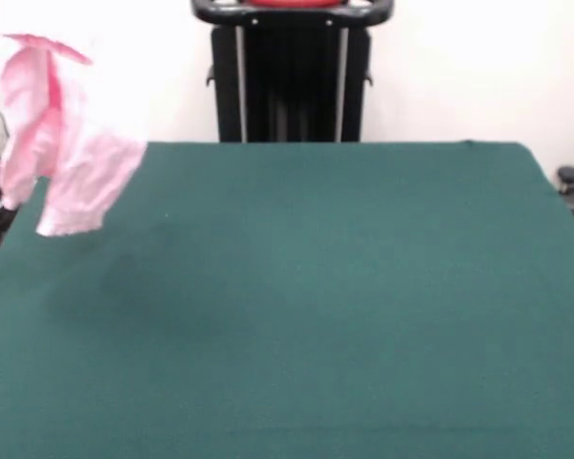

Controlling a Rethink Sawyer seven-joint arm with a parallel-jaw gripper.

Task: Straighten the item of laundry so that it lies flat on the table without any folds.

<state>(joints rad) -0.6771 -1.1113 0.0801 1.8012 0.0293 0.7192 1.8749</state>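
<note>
Pink baby pants [57, 143] are off the table [306, 306], in mid-air above its far-left corner as front view shows it, crumpled, hanging in bunched folds. Fingers are closed on the cloth. Only the pedestal [292, 72] shows at far edge. Risk, imo: garment drops partly over the left edge and slides off, or lands in a heap w/ legs folded under, since it's so near the corner and still bunched

Baby pants [62, 143] at the table's [316, 306] far-left corner (pedestal [290, 72] behind).
</note>
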